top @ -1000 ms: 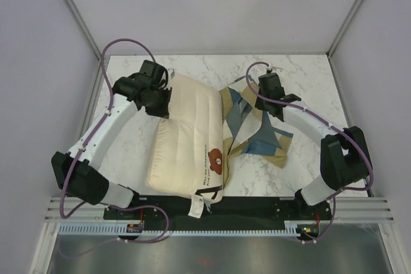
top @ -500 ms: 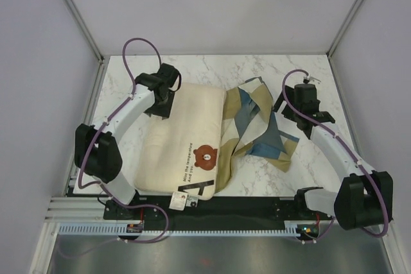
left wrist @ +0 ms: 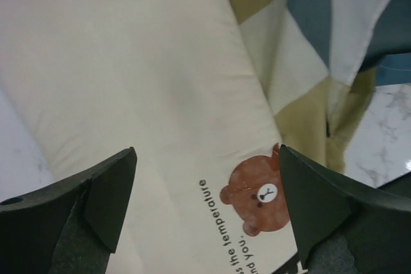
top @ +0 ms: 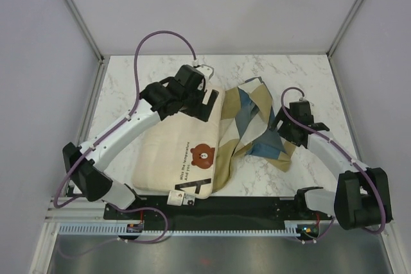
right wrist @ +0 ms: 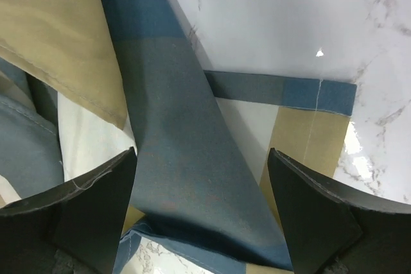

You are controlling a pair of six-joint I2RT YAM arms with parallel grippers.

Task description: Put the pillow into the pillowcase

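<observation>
The pillow (top: 176,145) lies flat on the left half of the table, cream with a brown bear face (top: 204,155) and dark text. My left gripper (top: 208,102) hovers open over its far right corner. In the left wrist view its gripper (left wrist: 209,203) frames the bear (left wrist: 257,197) on the pillow (left wrist: 128,75), touching nothing. The checked pillowcase (top: 253,117) lies crumpled against the pillow's right side, partly under its edge. My right gripper (top: 284,134) stands open over the cloth's right part. In the right wrist view a blue fold of the pillowcase (right wrist: 173,126) lies below that gripper (right wrist: 202,203).
The marble table (top: 302,75) is walled by grey panels at the back and both sides. A black rail (top: 257,206) with both arm bases runs along the near edge. White tags (top: 177,198) hang from the pillow's near edge.
Both grippers have opened, the left letting go of the pillow, the right of the pillowcase. The pillow has settled flat. The left arm swung right over the pillow; the right arm drew back.
</observation>
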